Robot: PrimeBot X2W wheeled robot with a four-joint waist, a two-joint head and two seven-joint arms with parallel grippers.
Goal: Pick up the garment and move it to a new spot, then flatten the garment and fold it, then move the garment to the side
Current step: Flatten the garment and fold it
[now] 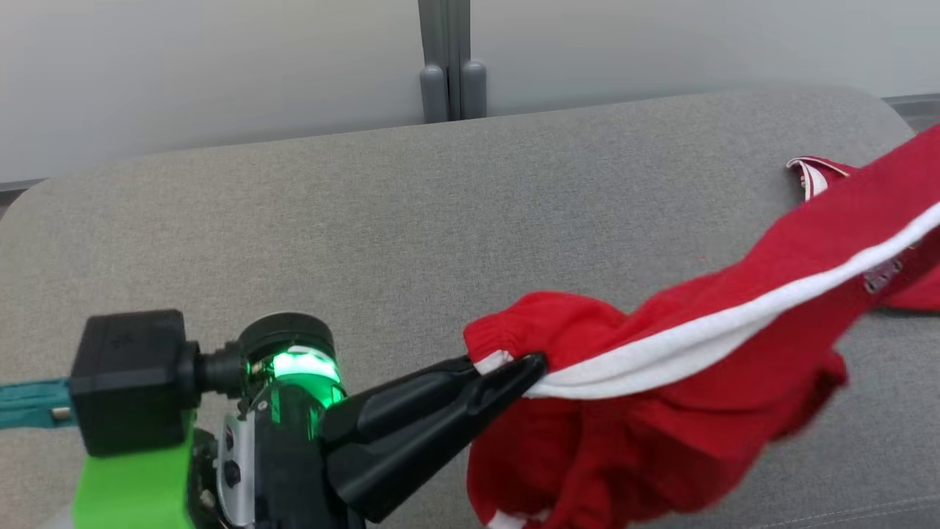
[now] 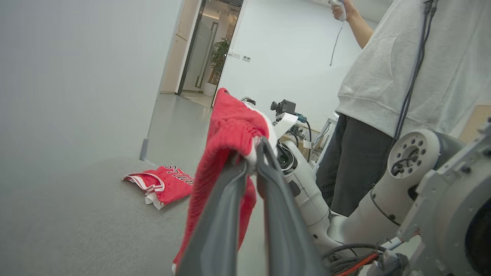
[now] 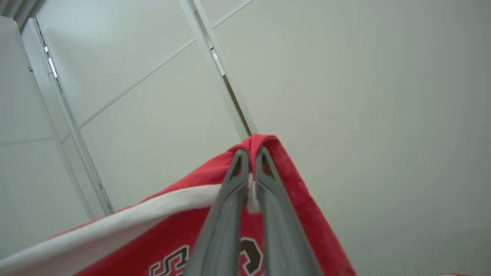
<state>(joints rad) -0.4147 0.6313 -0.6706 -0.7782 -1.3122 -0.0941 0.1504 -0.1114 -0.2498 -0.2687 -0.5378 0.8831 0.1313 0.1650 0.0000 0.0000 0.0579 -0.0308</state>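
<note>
The garment (image 1: 698, 353) is red cloth with a white stripe, stretched in the air from the lower middle to the upper right of the head view. My left gripper (image 1: 532, 365) is shut on its gathered, elastic-looking edge; the left wrist view shows the cloth (image 2: 230, 126) bunched over that gripper's (image 2: 251, 153) tips. In the right wrist view my right gripper (image 3: 251, 153) is shut on another edge of the garment (image 3: 172, 230), whose dark lettering shows beneath the fingers. Most of the cloth hangs loose between the two grips.
A grey upholstered surface (image 1: 440, 220) lies under the garment, with a pale wall behind. A second red item with white trim (image 2: 165, 184) lies flat on it, also seen at far right (image 1: 811, 173). A person in a grey sweatshirt (image 2: 422, 69) stands close by.
</note>
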